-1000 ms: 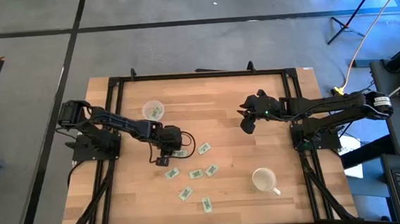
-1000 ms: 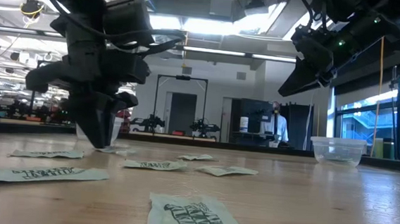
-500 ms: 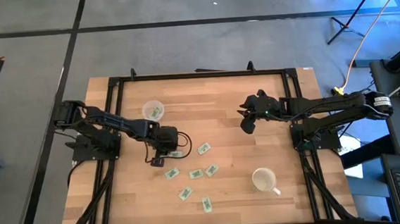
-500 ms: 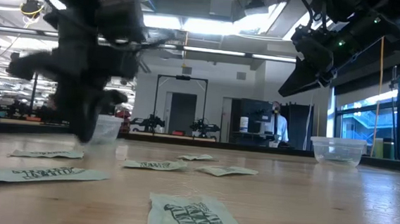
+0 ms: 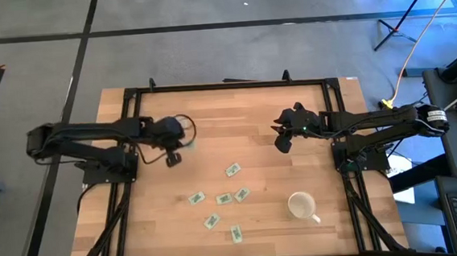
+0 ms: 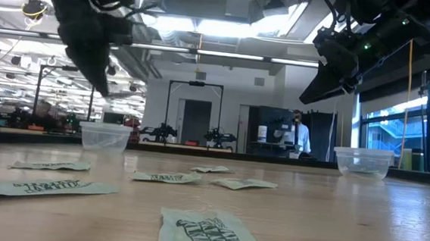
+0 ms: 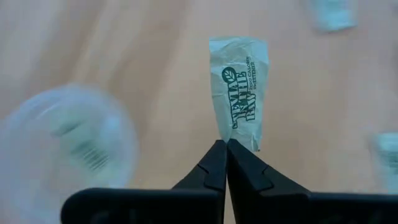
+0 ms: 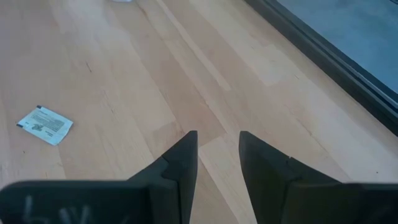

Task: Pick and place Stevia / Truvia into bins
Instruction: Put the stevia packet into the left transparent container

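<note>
The pale wooden surface (image 5: 253,126) inside its black frame was seen from above with both dark arms reaching in. An opaque white mug with a handle (image 5: 302,207) stood near the right front. A small round clear plastic cup (image 6: 105,137) stood at the left rear, beside the left pincer (image 5: 172,158) when seen from above. That pincer was raised off the wood and clamped tight on one white-and-green paper Stevia packet (image 7: 241,92) (gripped by one end). The right pincer (image 5: 281,144) was held in the air with its fingers parted and nothing between them. Six more packets (image 5: 224,199) lay loose around the middle and front of the surface.
</note>
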